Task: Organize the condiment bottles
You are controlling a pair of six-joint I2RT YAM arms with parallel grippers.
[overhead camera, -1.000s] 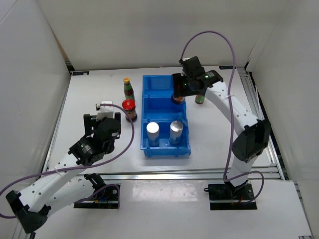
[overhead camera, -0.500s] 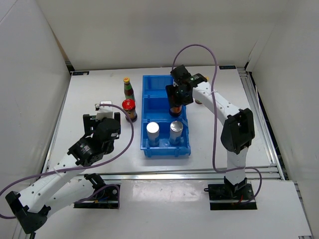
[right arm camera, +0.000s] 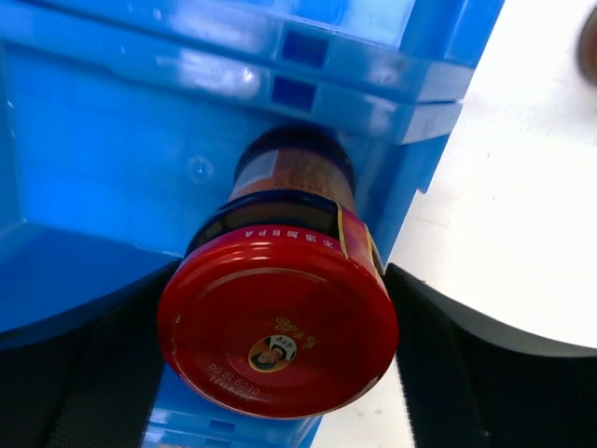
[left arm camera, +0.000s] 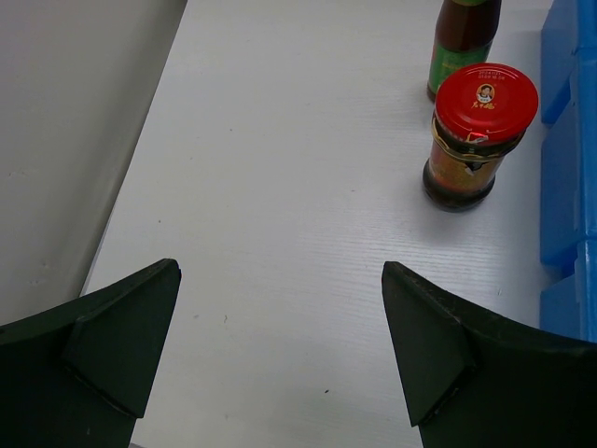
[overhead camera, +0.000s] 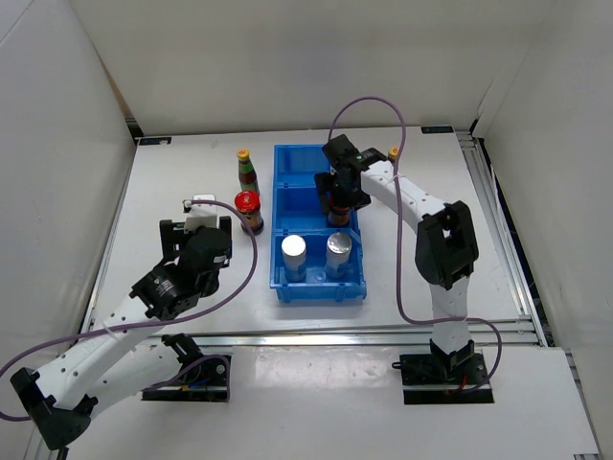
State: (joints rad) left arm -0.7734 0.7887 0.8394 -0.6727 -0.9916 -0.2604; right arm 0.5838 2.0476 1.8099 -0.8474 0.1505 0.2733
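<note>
My right gripper [overhead camera: 340, 203] is letting go of a squat red-lidded jar [right arm camera: 277, 322] in the middle compartment of the blue bin [overhead camera: 287, 196]; its fingers [right arm camera: 448, 373] are at the lid's sides. Two silver-topped cylinders [overhead camera: 294, 251] [overhead camera: 339, 247] stand in the near compartment. The second red-lidded jar [overhead camera: 248, 211] [left arm camera: 478, 131] and a yellow-capped bottle [overhead camera: 246, 171] [left arm camera: 462, 42] stand on the table left of the bin. The other bottle's yellow cap [overhead camera: 394, 151] peeks out behind the right arm. My left gripper [overhead camera: 198, 222] [left arm camera: 280, 345] is open and empty, short of the jar.
The bin's left wall [left arm camera: 569, 159] runs along the right edge of the left wrist view. White enclosure walls stand at the left, back and right of the table. The right arm's purple cable [overhead camera: 369, 105] loops above the bin's far end.
My right arm has lowered the red-lidded jar into the bin's middle compartment. The left arm has not moved.
</note>
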